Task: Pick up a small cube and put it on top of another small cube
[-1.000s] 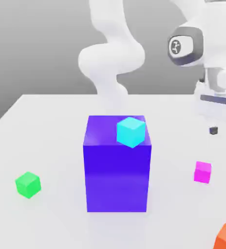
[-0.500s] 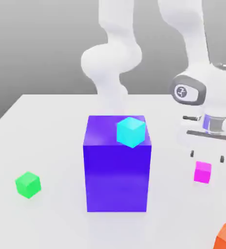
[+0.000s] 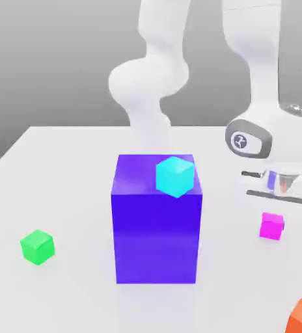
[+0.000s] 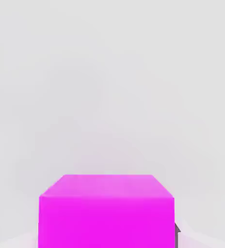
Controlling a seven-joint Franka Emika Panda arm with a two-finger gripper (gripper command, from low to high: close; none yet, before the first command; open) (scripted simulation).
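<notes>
The small cube (image 3: 271, 226) is glossy magenta, sharp-edged and equal-sided, so no long axis can be told; it is held just above the matte white table (image 3: 69, 195), at the exterior view's right of the big glossy purple-blue block (image 3: 156, 221). The gripper (image 3: 274, 209) is closed on it from above.

Small cube (image 3: 271, 226) showing magenta-pink, big block (image 3: 156, 231) purple-blue, cyan cube (image 3: 174, 176), green cube (image 3: 37, 246), bench (image 3: 69, 195) reading white.

Glossy smooth small cube (image 3: 271, 226); matt white table (image 3: 62, 195); glossy purple-blue block (image 3: 156, 234).
</notes>
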